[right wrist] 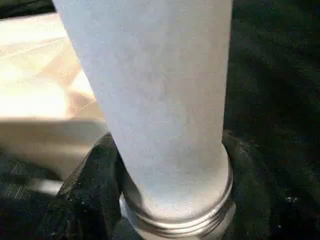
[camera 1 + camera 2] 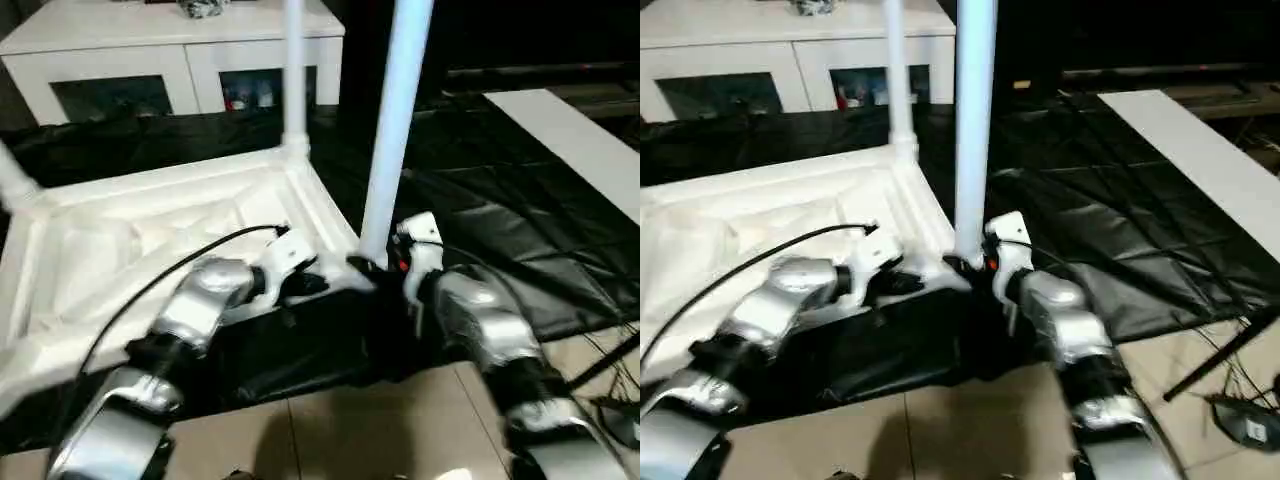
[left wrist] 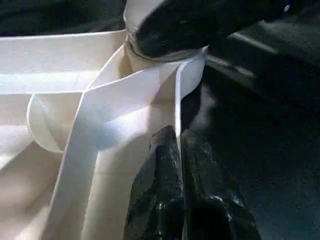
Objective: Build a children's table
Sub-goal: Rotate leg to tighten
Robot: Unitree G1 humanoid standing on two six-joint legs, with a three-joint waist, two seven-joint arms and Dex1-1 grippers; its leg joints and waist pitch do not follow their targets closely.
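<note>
Gripping near leg (image 2: 395, 120) base at tabletop (image 2: 150, 230) corner: right gripper (image 2: 372, 266), fingers around it. Left gripper (image 3: 177, 150) closed on tabletop rim.

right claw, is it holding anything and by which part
Yes: the right claw grips the near leg at its very bottom, just above the threaded end, by the tabletop's corner socket. The left claw is shut on the tabletop's rim.

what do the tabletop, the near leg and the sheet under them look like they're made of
Tabletop: white moulded plastic by the look, thin ribs and a rounded corner socket on its underside.
Near leg: smooth matte white, probably plastic too, with a ridged ring at its base.
Sheet: black, glossy and creased, likely thin plastic film.
</note>
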